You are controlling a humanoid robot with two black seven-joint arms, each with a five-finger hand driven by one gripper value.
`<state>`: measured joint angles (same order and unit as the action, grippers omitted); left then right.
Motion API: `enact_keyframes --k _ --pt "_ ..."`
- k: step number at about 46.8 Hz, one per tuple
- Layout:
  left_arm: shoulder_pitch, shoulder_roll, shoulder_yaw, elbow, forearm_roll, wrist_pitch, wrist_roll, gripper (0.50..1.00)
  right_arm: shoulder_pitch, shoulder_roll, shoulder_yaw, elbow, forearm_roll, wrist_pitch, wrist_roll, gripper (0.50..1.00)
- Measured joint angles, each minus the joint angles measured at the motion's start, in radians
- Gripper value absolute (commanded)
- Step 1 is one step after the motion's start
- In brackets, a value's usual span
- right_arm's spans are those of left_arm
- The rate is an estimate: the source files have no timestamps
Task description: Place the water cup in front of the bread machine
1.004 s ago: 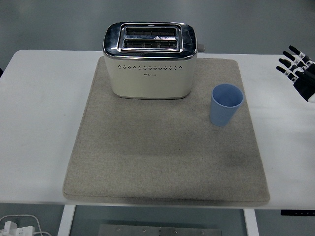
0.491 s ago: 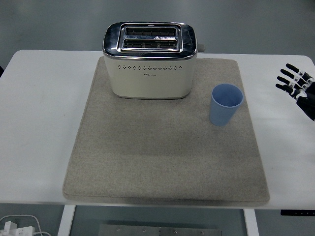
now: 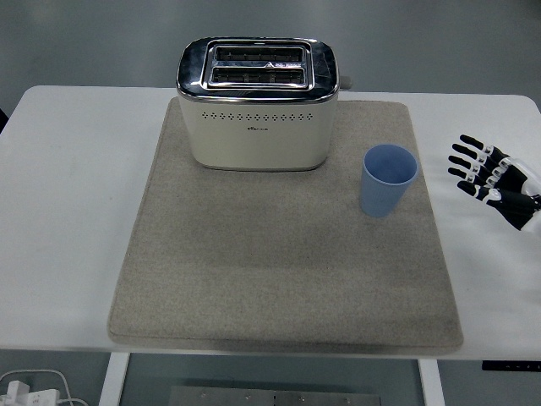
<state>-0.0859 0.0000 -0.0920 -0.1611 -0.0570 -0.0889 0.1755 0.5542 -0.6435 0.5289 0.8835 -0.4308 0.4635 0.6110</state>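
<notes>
One smooth blue plastic cup (image 3: pixel 388 180) stands upright on the coarse grey felt mat (image 3: pixel 287 254), just right of the boxy cream toaster (image 3: pixel 258 103) with its chrome top. Well to the cup's right, over the white surface (image 3: pixel 68 211), the right robot hand (image 3: pixel 494 180) hovers, fingers spread, holding nothing.

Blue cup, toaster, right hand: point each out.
blue cup (image 3: pixel 385 191): head view, outer wall.
toaster (image 3: pixel 258 135): head view, cream front panel.
right hand (image 3: pixel 493 178): head view, middle of the hand, fingers spread.
</notes>
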Motion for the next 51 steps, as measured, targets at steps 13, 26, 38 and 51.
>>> enact_keyframes --k 13,26,38,51 --pt "0.0 0.0 0.0 0.0 0.0 0.0 0.0 1.0 -0.014 0.015 -0.008 0.051 -0.099 -0.094 0.0 0.926" --pt "0.0 0.0 -0.002 0.0 0.0 0.0 0.0 1.0 -0.022 0.03 -0.009 0.105 -0.137 -0.157 0.0 0.926" --pt "0.0 0.0 -0.001 -0.001 0.0 -0.002 0.001 1.0 -0.018 0.062 -0.008 0.124 -0.161 -0.208 0.0 0.926" --pt "-0.002 0.0 0.0 -0.002 0.001 -0.002 0.001 1.0 -0.007 0.11 -0.015 0.124 -0.175 -0.238 0.0 0.926"
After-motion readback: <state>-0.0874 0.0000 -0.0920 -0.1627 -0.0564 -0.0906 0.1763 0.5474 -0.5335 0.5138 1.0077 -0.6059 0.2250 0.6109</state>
